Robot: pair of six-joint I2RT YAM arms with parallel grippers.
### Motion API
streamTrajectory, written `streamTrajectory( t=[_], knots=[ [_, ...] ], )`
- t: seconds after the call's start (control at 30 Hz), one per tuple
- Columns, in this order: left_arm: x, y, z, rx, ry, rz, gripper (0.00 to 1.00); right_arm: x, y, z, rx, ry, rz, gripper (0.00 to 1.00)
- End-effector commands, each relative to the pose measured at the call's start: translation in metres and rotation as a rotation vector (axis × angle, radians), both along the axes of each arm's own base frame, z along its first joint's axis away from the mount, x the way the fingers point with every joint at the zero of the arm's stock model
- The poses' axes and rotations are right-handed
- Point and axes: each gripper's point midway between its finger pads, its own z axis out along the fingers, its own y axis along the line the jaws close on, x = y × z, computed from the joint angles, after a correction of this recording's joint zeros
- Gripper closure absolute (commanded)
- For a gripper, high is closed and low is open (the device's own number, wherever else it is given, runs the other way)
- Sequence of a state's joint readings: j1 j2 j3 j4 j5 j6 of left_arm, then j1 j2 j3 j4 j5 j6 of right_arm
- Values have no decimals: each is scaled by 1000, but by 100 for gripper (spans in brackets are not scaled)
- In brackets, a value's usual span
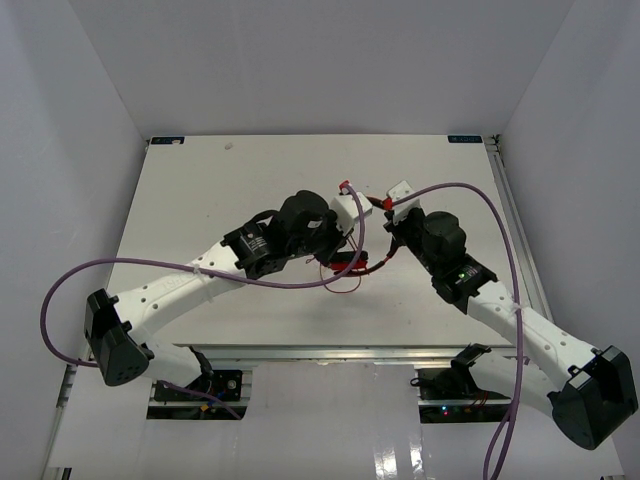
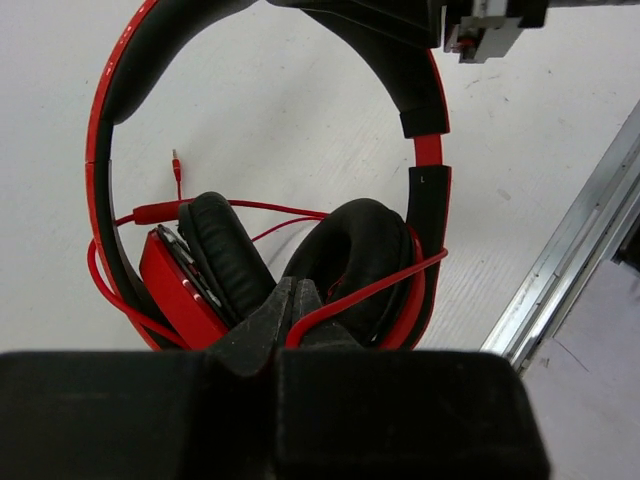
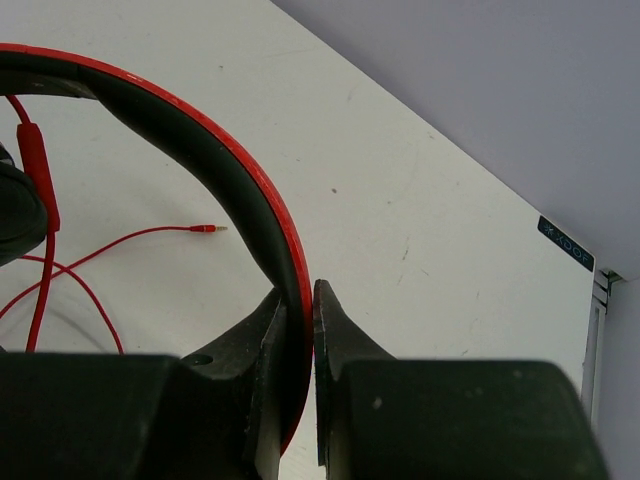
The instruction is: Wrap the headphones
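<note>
The red headphones [image 2: 420, 170] stand up off the white table [image 1: 200, 200], ear cups folded in under the black-and-red headband. Their thin red cable [image 2: 370, 290] runs round the right cup and into my left gripper [image 2: 290, 292], which is shut on it just below the cups. The cable's plug [image 2: 175, 157] lies loose on the table inside the band. My right gripper [image 3: 298, 298] is shut on the headband [image 3: 240, 190] at its top. From above, both grippers meet at mid-table: left [image 1: 335, 245] by the headphones' cups [image 1: 350, 264], right [image 1: 388, 208] beyond them.
Thick purple arm cables [image 1: 480, 195] arch over the right side and trail off the left. A metal rail [image 2: 570, 270] borders the table close to the headphones. Grey walls [image 1: 60, 150] enclose the table on three sides.
</note>
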State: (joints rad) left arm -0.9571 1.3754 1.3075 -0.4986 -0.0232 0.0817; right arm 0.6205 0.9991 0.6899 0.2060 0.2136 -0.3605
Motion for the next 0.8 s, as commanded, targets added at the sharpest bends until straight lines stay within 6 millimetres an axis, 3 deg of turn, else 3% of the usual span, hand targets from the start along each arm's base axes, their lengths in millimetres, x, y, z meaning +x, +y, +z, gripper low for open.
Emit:
streamTrajectory(
  t=[0.0, 0.27, 0.5, 0.57, 0.77],
  knots=[
    [26, 20, 62, -105, -153, 101, 89, -12, 5, -5, -77, 2, 91, 92],
    [31, 32, 73, -116, -180, 123, 84, -20, 15, -9, -93, 20, 155, 92],
    [44, 53, 46, -63, -156, 182, 90, -41, 32, 0, -39, 80, 278, 92],
    [52, 66, 32, -51, -138, 217, 92, -52, 40, 10, -2, 106, 342, 92],
    [74, 102, 16, -156, -86, 288, 96, -85, 55, 46, 113, 199, 518, 92]
  ],
)
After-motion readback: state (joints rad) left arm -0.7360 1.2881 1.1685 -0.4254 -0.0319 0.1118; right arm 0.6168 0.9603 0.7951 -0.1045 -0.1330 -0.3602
